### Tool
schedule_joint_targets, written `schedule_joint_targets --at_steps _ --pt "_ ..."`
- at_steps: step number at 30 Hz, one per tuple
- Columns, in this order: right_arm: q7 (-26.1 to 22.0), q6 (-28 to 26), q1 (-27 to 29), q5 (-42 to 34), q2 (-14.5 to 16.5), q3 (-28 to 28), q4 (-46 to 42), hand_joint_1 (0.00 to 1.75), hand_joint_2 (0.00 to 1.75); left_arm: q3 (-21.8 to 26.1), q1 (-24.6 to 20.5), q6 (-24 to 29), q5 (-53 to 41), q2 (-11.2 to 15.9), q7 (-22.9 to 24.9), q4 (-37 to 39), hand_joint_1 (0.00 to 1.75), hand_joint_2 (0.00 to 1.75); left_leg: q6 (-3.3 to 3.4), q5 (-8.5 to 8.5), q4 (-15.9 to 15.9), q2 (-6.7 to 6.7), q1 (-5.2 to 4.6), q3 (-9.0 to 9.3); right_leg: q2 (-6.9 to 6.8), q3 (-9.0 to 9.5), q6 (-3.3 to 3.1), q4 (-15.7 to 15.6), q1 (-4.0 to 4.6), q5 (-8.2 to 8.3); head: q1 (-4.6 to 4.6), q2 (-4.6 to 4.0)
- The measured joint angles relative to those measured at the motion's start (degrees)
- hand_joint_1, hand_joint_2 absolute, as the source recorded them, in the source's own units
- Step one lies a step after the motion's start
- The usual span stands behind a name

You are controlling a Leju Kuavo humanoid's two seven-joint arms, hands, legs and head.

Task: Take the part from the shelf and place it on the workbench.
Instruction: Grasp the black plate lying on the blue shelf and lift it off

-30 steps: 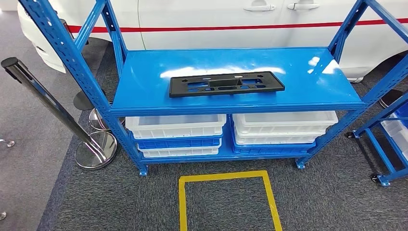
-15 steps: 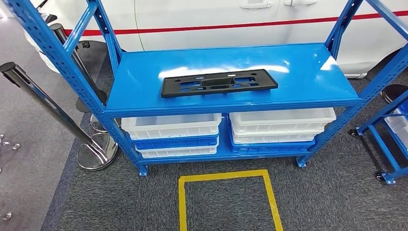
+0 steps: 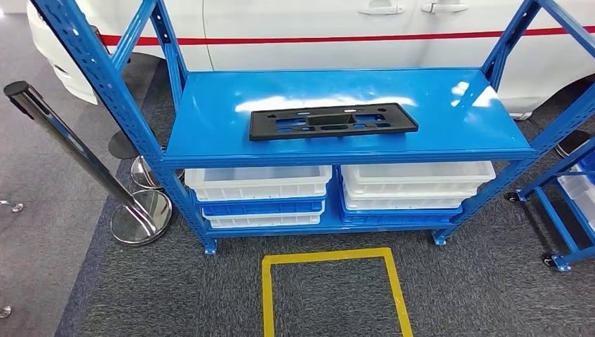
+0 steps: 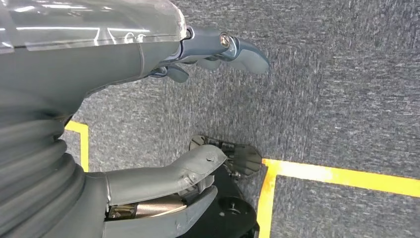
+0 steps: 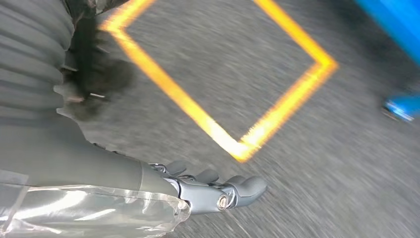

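Observation:
The part (image 3: pixel 333 121) is a long flat black plate with cut-outs. It lies flat on the top board of the blue shelf (image 3: pixel 435 144), a little left of the board's middle, with nothing touching it. My left hand (image 4: pixel 148 59) hangs over grey carpet, thumb and fingers (image 4: pixel 242 49) spread apart and holding nothing. My right hand (image 5: pixel 208 191) also hangs low over the carpet, its fingers stretched out and empty. That wrist view is blurred.
White and blue bins (image 3: pixel 259 193) are stacked on the shelf's lower level. A yellow taped square (image 3: pixel 330 256) marks the carpet in front of it. A chrome post (image 3: pixel 77 158) leans at the left, a blue cart (image 3: pixel 568 210) stands at the right, and a white car (image 3: pixel 316 21) is behind.
The whole picture swayed left and back again, so the camera moved. The part lies in the same place on the shelf.

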Motion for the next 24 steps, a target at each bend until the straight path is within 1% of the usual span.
schedule_joint_targets --at_steps 1,2,3,4,5,6,7,8,9,11,12,13,14,15,16,17,18,19,20,21,22,23,24 --pt "-0.3 0.7 0.0 -1.3 -0.6 -0.4 -0.6 0.00 1.75 0.1 0.0 0.0 0.0 0.0 0.0 0.0 0.00 1.75 0.16 -0.02 0.0 0.00 -0.09 -0.03 0.01 -1.79 0.09 3.6 -0.02 -1.41 0.01 0.00" --pt "-0.4 1.2 0.0 -2.8 -1.1 -0.6 -1.3 0.00 1.75 0.2 0.0 -0.1 0.0 0.0 0.0 0.0 0.00 1.75 0.20 -0.04 0.0 -0.01 -0.14 -0.02 0.00 -2.93 0.16 5.8 -0.03 -1.80 0.02 0.00" --pt "-0.4 1.7 0.0 -4.3 -1.5 -0.7 -2.1 0.00 1.75 0.3 0.0 -0.1 0.0 0.0 0.0 0.0 0.00 1.75 0.21 -0.09 0.1 -0.03 -0.14 0.02 0.00 -3.07 0.21 5.9 -0.04 -1.01 0.02 0.00" --pt "-0.4 2.0 0.0 -5.8 -1.7 -0.6 -3.0 0.00 1.75 0.4 0.0 -0.2 0.0 -0.1 0.0 0.0 0.00 1.75 0.16 -0.15 0.2 -0.06 -0.12 0.09 -0.01 -2.18 0.24 3.9 -0.09 0.72 0.02 0.00" --pt "-0.4 2.3 0.0 -7.2 -1.9 -0.4 -3.9 0.00 1.75 0.4 0.0 -0.2 0.0 -0.1 0.0 0.0 0.00 1.75 0.05 -0.27 0.3 -0.08 -0.09 0.15 -0.02 -0.51 0.25 0.3 -0.17 2.94 0.02 0.00" --pt "-0.4 2.5 0.0 -8.4 -2.1 -0.2 -4.7 0.00 1.75 0.5 0.0 -0.2 0.1 -0.2 0.0 0.0 0.00 1.75 -0.18 -0.44 0.6 -0.10 -0.19 0.11 -0.01 1.25 0.25 -3.5 -0.15 4.54 0.02 0.00" --pt "-0.4 2.7 0.0 -9.4 -2.3 0.1 -5.4 0.00 1.75 0.6 -0.1 -0.2 0.1 -0.2 0.0 0.0 0.00 1.75 -0.44 -0.61 0.9 -0.12 -0.31 0.01 0.02 2.52 0.14 -6.4 -0.14 5.56 0.00 0.00" --pt "-0.4 2.8 -0.1 -10.4 -2.5 0.3 -6.1 0.00 1.75 0.7 -0.1 -0.2 0.1 -0.2 0.0 0.0 0.00 1.75 -0.69 -0.74 1.1 -0.12 -0.43 -0.11 0.07 3.22 0.00 -8.1 -0.10 5.92 -0.01 0.00" --pt "-0.4 3.0 -0.1 -11.4 -2.7 0.4 -6.7 0.00 1.75 0.7 -0.2 -0.2 0.2 -0.2 0.0 0.0 0.00 1.75 -0.92 -0.81 1.2 -0.12 -0.54 -0.20 0.11 3.34 -0.22 -8.6 0.01 5.74 -0.02 0.00" --pt "-0.4 3.4 0.0 -13.3 -3.1 0.8 -8.0 0.00 1.75 0.9 -0.2 -0.2 0.2 -0.2 -0.1 0.0 0.00 1.75 -1.38 -1.02 1.4 -0.11 -0.46 -0.23 0.10 3.31 -0.88 -8.8 -0.04 5.86 -0.03 0.00" --pt "-0.4 3.6 0.0 -14.0 -3.3 0.9 -8.6 0.00 1.75 1.0 -0.2 -0.2 0.2 -0.2 -0.1 0.0 0.00 1.75 -1.67 -1.62 2.1 -0.10 -0.40 -0.49 0.06 3.36 -1.27 -8.9 -0.09 5.94 -0.03 0.00" --pt "-0.4 3.6 0.0 -14.6 -3.5 1.1 -9.1 0.00 1.75 1.0 -0.2 -0.3 0.2 -0.2 -0.1 0.0 0.00 1.75 -1.96 -2.79 3.8 -0.09 -0.32 -1.19 0.02 3.40 -1.61 -9.0 -0.15 6.02 -0.03 0.00" --pt "-0.4 3.7 0.0 -15.0 -3.7 1.2 -9.6 0.00 1.75 1.1 -0.2 -0.3 0.2 -0.2 -0.1 0.0 0.00 1.75 -2.21 -4.50 6.6 -0.08 -0.21 -2.43 -0.05 3.41 -1.86 -9.0 -0.15 6.07 -0.04 0.00" --pt "-0.4 3.8 0.0 -15.5 -3.8 1.4 -10.0 0.00 1.75 1.1 -0.2 -0.3 0.2 -0.2 -0.1 0.0 0.00 1.75 -2.40 -6.45 10.3 -0.07 -0.12 -4.13 -0.07 3.38 -2.01 -9.0 -0.07 6.05 -0.03 0.00" --pt "-0.4 4.1 0.1 -16.3 -3.9 1.5 -10.6 0.00 1.75 1.1 -0.2 -0.4 0.2 -0.2 -0.1 0.0 0.00 1.75 -2.51 -8.04 14.1 -0.07 -0.04 -5.89 -0.11 3.36 -2.08 -9.0 0.02 6.04 -0.03 0.00" --pt "-0.4 4.5 0.1 -17.2 -4.0 1.8 -11.4 0.00 1.75 1.1 -0.2 -0.4 0.2 -0.2 -0.1 0.0 0.00 1.75 -2.55 -8.79 16.9 -0.07 0.00 -7.15 -0.12 3.36 -2.12 -9.0 0.12 6.03 -0.03 0.00" --pt "-0.4 5.0 0.2 -18.4 -4.0 2.1 -12.4 0.00 1.75 1.1 -0.1 -0.5 0.2 -0.2 -0.1 0.0 0.00 1.75 -2.48 -8.45 17.7 -0.07 0.01 -7.54 -0.10 3.39 -2.13 -9.0 0.18 6.02 -0.04 0.00" --pt "-0.4 5.3 0.3 -19.5 -4.1 2.6 -13.5 0.00 1.75 1.1 -0.1 -0.5 0.2 -0.2 -0.1 0.1 0.00 1.75 -2.29 -7.03 16.1 -0.07 0.00 -6.81 -0.06 3.45 -2.13 -9.0 0.22 6.01 -0.04 0.00" --pt "-0.4 5.5 0.4 -20.5 -4.2 3.1 -14.6 0.00 1.75 1.2 -0.2 -0.6 0.2 -0.2 -0.1 0.1 0.00 1.75 -2.01 -5.00 12.8 -0.07 -0.04 -5.20 -0.02 3.54 -2.11 -9.0 0.24 6.00 -0.04 0.00" --pt "-0.4 5.6 0.4 -21.4 -4.3 3.7 -15.8 0.00 1.75 1.2 -0.2 -0.6 0.2 -0.2 -0.1 0.1 0.00 1.75 -1.66 -3.20 8.6 -0.06 -0.13 -3.23 0.00 3.60 -2.05 -9.0 0.26 5.97 -0.04 0.00" --pt "-0.4 5.7 0.6 -22.2 -4.5 4.3 -16.9 0.00 1.75 1.2 -0.3 -0.7 0.2 -0.1 -0.1 0.1 0.00 1.75 -1.37 -1.94 5.0 -0.06 -0.28 -1.54 0.01 3.59 -1.90 -8.9 0.31 5.93 -0.03 0.00" --pt "-0.4 5.7 0.7 -23.0 -4.5 4.8 -18.1 0.00 1.75 1.2 -0.4 -0.7 0.1 -0.1 -0.1 0.1 0.00 1.75 -1.15 -1.33 2.6 -0.06 -0.44 -0.46 0.01 3.54 -1.68 -8.9 0.34 5.93 -0.02 0.00" --pt "-0.4 5.9 0.8 -23.8 -4.6 5.3 -19.4 0.00 1.75 1.2 -0.4 -0.7 0.1 -0.1 -0.1 0.1 0.00 1.75 -1.01 -1.27 1.4 -0.06 -0.61 0.02 -0.01 3.47 -1.40 -8.9 0.32 5.97 -0.02 0.00"
